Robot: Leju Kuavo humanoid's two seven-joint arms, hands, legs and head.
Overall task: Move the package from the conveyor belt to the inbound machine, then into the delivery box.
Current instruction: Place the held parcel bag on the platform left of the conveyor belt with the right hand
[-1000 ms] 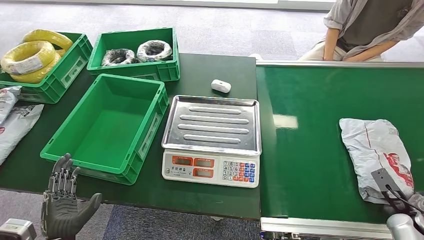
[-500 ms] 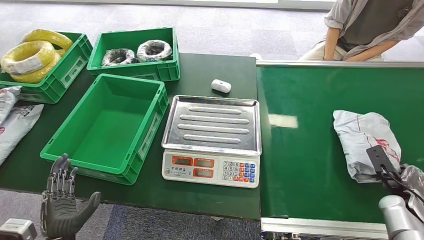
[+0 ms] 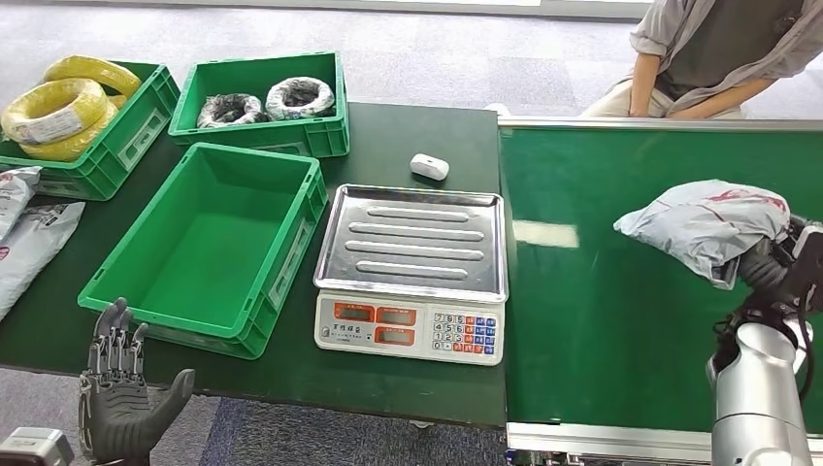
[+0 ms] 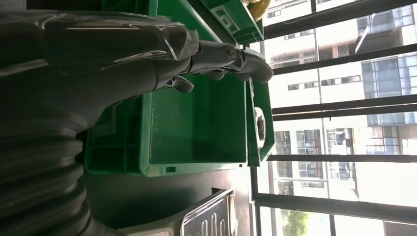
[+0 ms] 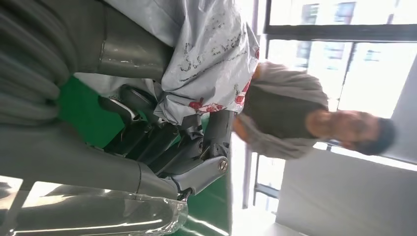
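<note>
Hanging above the green conveyor belt (image 3: 602, 320), the grey package (image 3: 704, 223) is grasped by the right hand (image 3: 776, 267), whose fingers (image 5: 167, 147) curl under its crumpled plastic; it appears clear of the belt surface, though the head view does not settle that. Left of the belt sits the scale (image 3: 412, 272), its steel tray bare. Further left is the large green box (image 3: 209, 248). The left hand (image 3: 121, 388) hovers below the table edge, fingers spread, holding nothing. A person (image 3: 718, 53) sits beyond the belt.

Scale (image 3: 411, 277) sits between the empty crate (image 3: 209, 248) on its left and conveyor belt (image 3: 602, 320) on its right
</note>
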